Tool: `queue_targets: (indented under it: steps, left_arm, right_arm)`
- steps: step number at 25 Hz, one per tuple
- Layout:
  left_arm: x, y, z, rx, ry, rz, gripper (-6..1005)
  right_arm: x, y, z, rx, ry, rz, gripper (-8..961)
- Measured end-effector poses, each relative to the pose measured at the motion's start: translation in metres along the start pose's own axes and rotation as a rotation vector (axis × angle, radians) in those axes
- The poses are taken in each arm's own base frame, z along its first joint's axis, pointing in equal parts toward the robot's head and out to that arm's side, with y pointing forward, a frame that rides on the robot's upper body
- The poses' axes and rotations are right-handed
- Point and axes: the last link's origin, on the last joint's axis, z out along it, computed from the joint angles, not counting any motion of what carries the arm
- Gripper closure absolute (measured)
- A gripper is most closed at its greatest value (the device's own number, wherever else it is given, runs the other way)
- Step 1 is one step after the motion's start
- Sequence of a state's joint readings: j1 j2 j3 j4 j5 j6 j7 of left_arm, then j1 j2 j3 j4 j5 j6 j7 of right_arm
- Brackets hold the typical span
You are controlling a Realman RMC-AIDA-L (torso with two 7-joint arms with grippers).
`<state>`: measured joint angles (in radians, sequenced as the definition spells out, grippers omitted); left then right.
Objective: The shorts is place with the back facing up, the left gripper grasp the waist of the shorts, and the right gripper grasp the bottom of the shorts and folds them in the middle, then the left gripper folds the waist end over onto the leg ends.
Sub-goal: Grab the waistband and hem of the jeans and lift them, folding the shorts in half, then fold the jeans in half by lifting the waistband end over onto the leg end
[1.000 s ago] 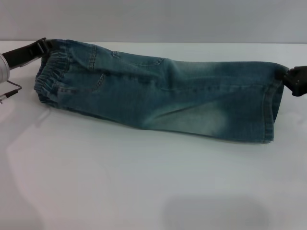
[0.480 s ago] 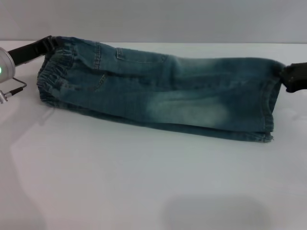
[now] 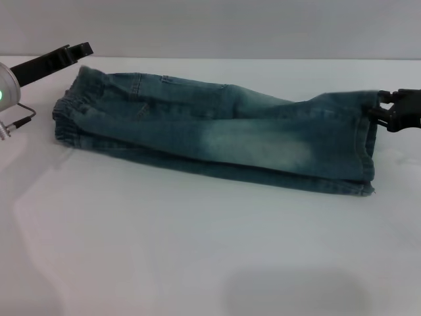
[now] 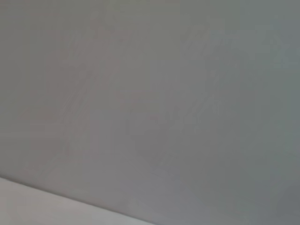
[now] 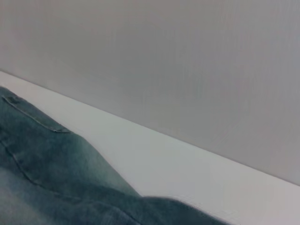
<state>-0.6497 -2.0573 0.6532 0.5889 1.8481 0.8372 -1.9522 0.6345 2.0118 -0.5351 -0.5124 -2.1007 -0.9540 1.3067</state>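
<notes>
1. Head view shows you the shorts lying flat along the far half of the white table, doubled lengthwise into a long strip. A second ago the upper layer was held up and taut between the two grippers; now it has sagged onto the layer beneath.

2. You can see that the left gripper has come off the waist. It hangs just above and behind the ruffled band, clear of the cloth, and holds nothing; how wide its jaws stand you cannot tell at this angle.

3. Your right gripper sits at the far corner of the leg ends, where the denim rises to a small peak against its tips. It appears to be pinching that corner, or only just letting go; treat that as a judgement.

4. For you this means the middle fold looks finished, and bringing the waist end over onto the leg ends is not yet done.

5. No brand, label or writing can be read anywhere; the wrist views give you only wall, table and plain denim.
</notes>
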Motion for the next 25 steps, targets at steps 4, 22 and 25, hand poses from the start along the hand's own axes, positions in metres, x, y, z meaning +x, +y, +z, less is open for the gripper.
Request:
queue_targets:
  steps: [4, 22, 25]
  left_arm:
    - [0.0, -0.002, -0.002, -0.002, 0.018, -0.008, 629]
    - [-0.016, -0.032, -0.043, -0.012, -0.018, 0.155, 142]
    - [-0.03, -0.041, -0.054, 0.005, -0.028, 0.237, 146]
  right_arm:
    - [0.002, -0.002, -0.001, 0.013, 0.006, 0.002, 516]
    - [-0.005, -0.003, -0.006, 0.047, -0.132, 0.139, 357]
    - [-0.013, 0.0, -0.007, 0.019, -0.195, 0.168, 357]
